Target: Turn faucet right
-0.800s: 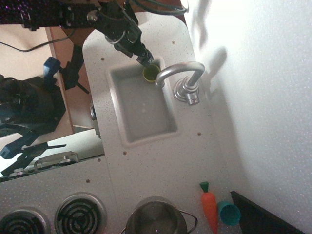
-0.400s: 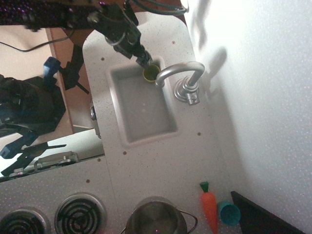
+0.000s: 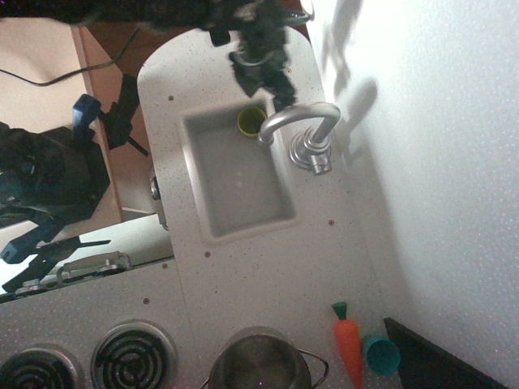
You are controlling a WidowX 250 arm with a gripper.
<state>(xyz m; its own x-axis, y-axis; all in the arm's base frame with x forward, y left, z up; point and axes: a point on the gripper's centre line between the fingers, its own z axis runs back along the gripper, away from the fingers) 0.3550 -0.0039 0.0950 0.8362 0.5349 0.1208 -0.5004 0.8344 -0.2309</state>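
Observation.image shows the gripper (image 3: 282, 96) displaced from where it was a moment ago: earlier its tip hung over the yellow-green cup (image 3: 250, 121) at the sink's far corner, and now the dark arm has swung toward 3 o'clock, so the tip sits over the countertop (image 3: 268, 267) just beside the top of the faucet's arch, clear of the cup. The arm is smeared by motion blur, and I cannot tell how far the jaws are parted or whether they touch the spout. The faucet (image 3: 302, 128) itself looks unmoved: its round ribbed base stands on the counter at 3 o'clock of the sink (image 3: 235, 174), and its shiny chrome gooseneck curves from the base toward 9 o'clock, ending over the sink's edge just beside the cup. The chrome catches bright highlights along the curve. The cup lies inside the basin at its 12 o'clock corner. Everything else matches the earlier frames: the steel pot (image 3: 261, 363) at 6 o'clock, the toy carrot (image 3: 349, 344) and teal cup (image 3: 380, 354) close together near 5 o'clock, and the stove burners (image 3: 132, 354) at 7 o'clock.
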